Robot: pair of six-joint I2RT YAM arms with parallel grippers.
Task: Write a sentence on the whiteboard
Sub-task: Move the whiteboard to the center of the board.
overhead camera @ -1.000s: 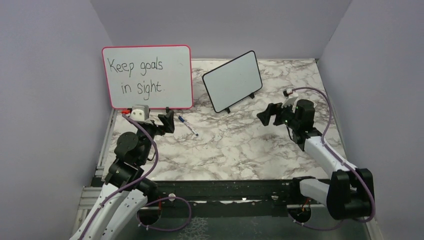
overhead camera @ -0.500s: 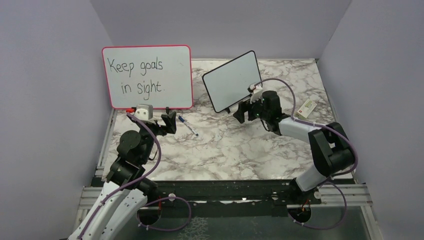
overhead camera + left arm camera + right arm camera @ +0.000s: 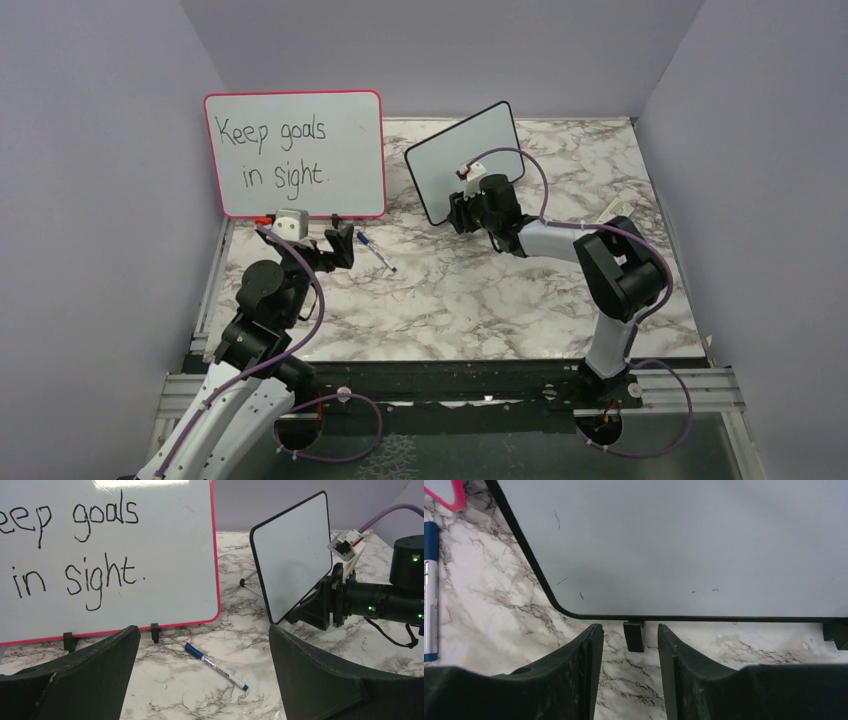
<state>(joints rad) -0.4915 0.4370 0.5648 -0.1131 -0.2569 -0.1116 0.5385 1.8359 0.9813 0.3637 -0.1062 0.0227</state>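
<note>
I see the table [image 3: 480, 290] topped in glossy white marble veined with grey. Toward the back middle stands the whiteboard [image 3: 465, 160], a smooth rectangular panel with a thin black rounded frame. It is propped on two small black feet, leaning back and turned at an angle. Up close its face [image 3: 704, 540] is plain white with only a few faint dark flecks. To its left stands a larger pink-framed board [image 3: 295, 155] with black handwriting, and a slim blue-capped marker [image 3: 377, 252] lies flat on the marble in front of that one. My right gripper [image 3: 462, 210] is down at the whiteboard's lower edge. Its matte black fingers are set at a narrow gap [image 3: 630, 627], with one little foot between the tips, a sliver of marble showing on either side, and nothing held. My left gripper [image 3: 338, 243] hangs high above the table, spread wide and empty [image 3: 202, 635].
</note>
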